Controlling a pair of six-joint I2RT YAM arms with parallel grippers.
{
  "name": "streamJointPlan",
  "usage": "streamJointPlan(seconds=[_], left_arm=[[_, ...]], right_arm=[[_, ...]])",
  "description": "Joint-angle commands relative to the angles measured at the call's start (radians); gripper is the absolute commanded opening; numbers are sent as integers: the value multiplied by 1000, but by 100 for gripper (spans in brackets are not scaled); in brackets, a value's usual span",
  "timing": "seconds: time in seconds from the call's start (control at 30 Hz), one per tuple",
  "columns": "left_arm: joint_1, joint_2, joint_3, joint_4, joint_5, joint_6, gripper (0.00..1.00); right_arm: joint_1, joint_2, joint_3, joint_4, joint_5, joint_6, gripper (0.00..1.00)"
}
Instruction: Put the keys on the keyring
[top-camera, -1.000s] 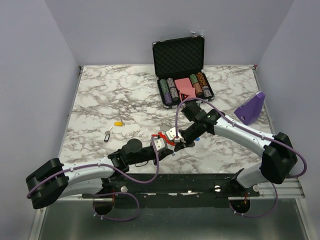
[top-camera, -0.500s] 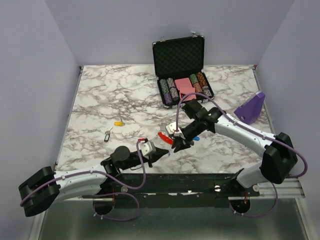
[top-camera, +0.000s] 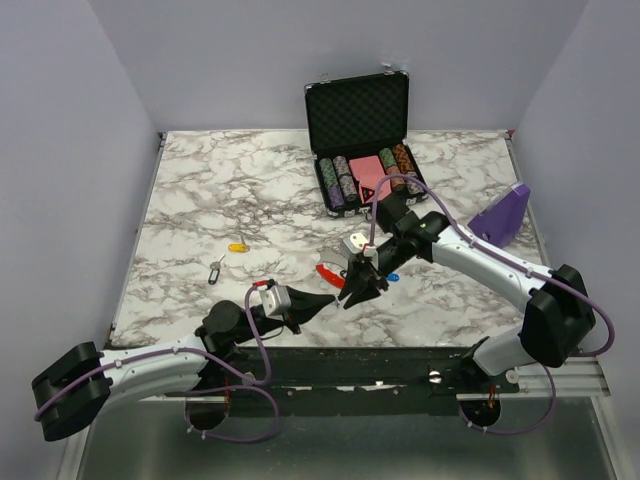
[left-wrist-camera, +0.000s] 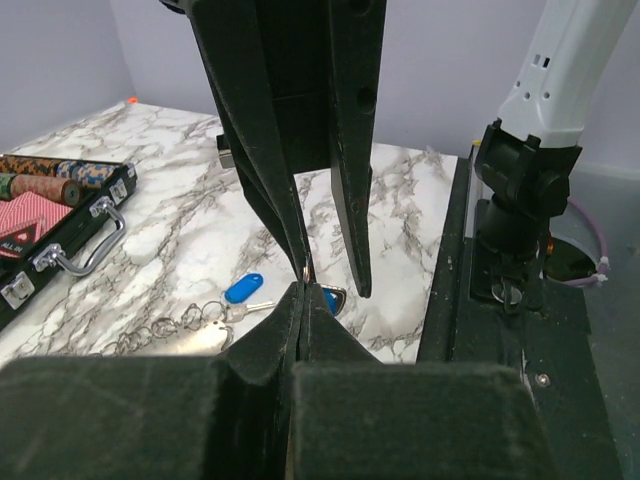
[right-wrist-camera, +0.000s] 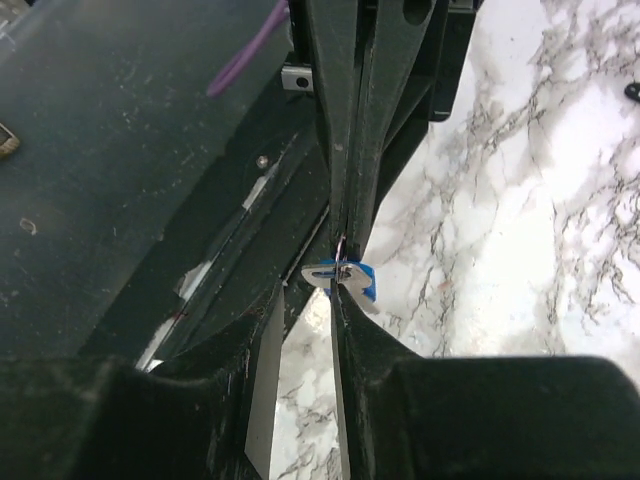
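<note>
The red and silver keyring (top-camera: 327, 274) lies on the marble just left of my right gripper (top-camera: 352, 298). My left gripper (top-camera: 331, 297) points right, and its tips meet the right gripper's tips. In the left wrist view it (left-wrist-camera: 303, 290) is shut on the small ring of a blue-tagged key (left-wrist-camera: 332, 299). In the right wrist view that key (right-wrist-camera: 325, 272) sits at the tip of my right gripper (right-wrist-camera: 315, 290), whose jaws stand slightly apart. Another blue-tagged key (top-camera: 392, 278) lies to the right, and also shows in the left wrist view (left-wrist-camera: 243, 288). A yellow-tagged key (top-camera: 237, 247) and a further key (top-camera: 215, 270) lie to the left.
An open black case of poker chips (top-camera: 360, 130) stands at the back centre. A purple object (top-camera: 500, 215) sits at the right edge. A silver piece with small chain links (left-wrist-camera: 195, 338) lies by the blue key. The table's front rail (top-camera: 400, 350) is close below the grippers.
My left arm has risen, its gripper now flatter and pointing right. The right gripper has shifted slightly. The keyring stays in place.
</note>
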Motion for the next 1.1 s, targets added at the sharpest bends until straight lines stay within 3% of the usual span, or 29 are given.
streamJointPlan(seconds=[0.0, 1.07], left_arm=[[-6, 15, -51, 80, 28, -31, 0], [-6, 85, -54, 131, 35, -63, 0]], right_arm=[[0, 10, -13, 36, -117, 13, 33], [-22, -8, -25, 197, -28, 220, 29]])
